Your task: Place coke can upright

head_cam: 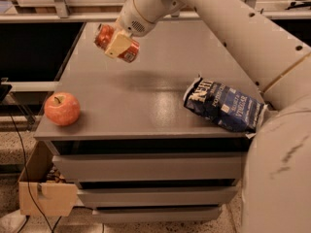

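The coke can (108, 37) is red-orange with silver ends. It hangs tilted on its side in the air above the left part of the grey table (146, 96). My gripper (118, 43) is shut on the coke can, with a cream finger pad (118, 44) across its front. The can is clear of the table top and casts a faint shadow below it.
A red apple (62, 108) sits at the table's front left corner. A dark blue chip bag (224, 105) lies at the front right. My arm (233, 28) crosses the right side. A cardboard box (41, 188) stands on the floor at the lower left.
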Controlling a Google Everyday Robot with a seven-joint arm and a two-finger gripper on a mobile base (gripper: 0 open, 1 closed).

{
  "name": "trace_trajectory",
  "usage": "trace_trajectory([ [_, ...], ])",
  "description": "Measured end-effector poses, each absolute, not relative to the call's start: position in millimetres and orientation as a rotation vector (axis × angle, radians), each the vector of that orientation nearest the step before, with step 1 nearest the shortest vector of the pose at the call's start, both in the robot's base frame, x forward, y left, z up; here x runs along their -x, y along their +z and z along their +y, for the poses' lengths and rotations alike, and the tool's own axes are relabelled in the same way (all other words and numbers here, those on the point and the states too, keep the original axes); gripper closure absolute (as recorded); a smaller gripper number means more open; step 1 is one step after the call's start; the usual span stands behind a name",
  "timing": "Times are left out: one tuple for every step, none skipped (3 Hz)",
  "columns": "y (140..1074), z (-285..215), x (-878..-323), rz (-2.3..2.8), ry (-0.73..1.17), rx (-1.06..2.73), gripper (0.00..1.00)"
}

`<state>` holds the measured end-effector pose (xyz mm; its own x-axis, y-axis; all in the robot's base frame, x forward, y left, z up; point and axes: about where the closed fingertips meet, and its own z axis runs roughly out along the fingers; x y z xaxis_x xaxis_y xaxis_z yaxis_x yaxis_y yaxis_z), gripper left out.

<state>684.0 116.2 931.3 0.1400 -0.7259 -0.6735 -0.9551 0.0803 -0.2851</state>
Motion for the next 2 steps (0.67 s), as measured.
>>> trace_trajectory([
  [947.6,127.9,-694.3,1.588,0.405,1.615,1.0],
  [945.7,127.2,-694.8,1.593,0.401,1.622,1.0],
])
